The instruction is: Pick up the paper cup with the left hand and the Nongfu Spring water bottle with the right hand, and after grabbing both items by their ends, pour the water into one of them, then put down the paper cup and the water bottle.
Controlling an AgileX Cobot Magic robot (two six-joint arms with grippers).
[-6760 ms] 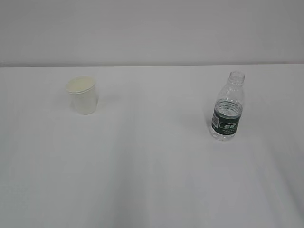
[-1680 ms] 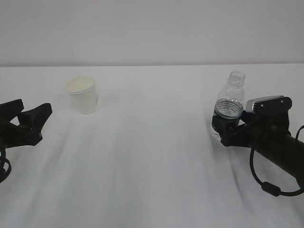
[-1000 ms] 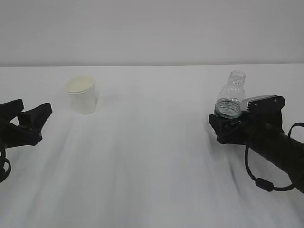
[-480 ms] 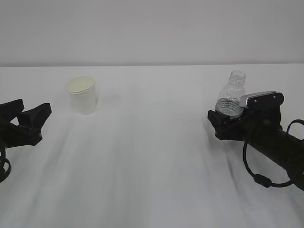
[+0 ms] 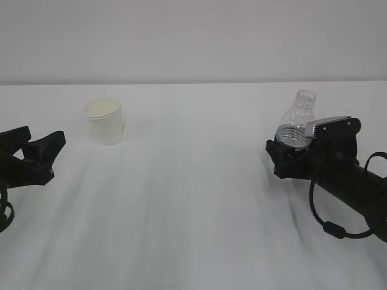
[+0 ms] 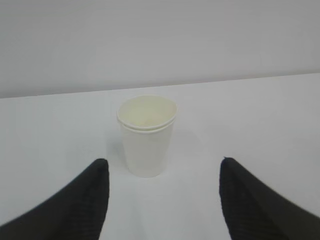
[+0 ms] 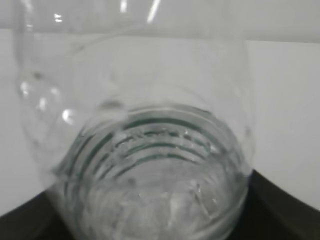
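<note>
The white paper cup (image 5: 104,121) stands upright at the back left of the table; in the left wrist view the paper cup (image 6: 146,135) is straight ahead, just beyond the fingertips. My left gripper (image 5: 43,136) (image 6: 163,162) is open, short of the cup and holding nothing. The clear Nongfu Spring water bottle (image 5: 297,118) leans slightly right, capless, with its lower body hidden inside my right gripper (image 5: 290,151). In the right wrist view the water bottle (image 7: 145,125) fills the frame, and the black jaws of the right gripper (image 7: 155,210) press against both of its sides.
The white table (image 5: 193,211) runs to a pale wall behind. A black cable (image 5: 329,226) loops under the right arm. Nothing else stands on the table between the cup and the bottle.
The right jaws have come around the bottle, and the bottle's neck has shifted a little to the right. The left gripper has come down into view, and the cup has not moved.
</note>
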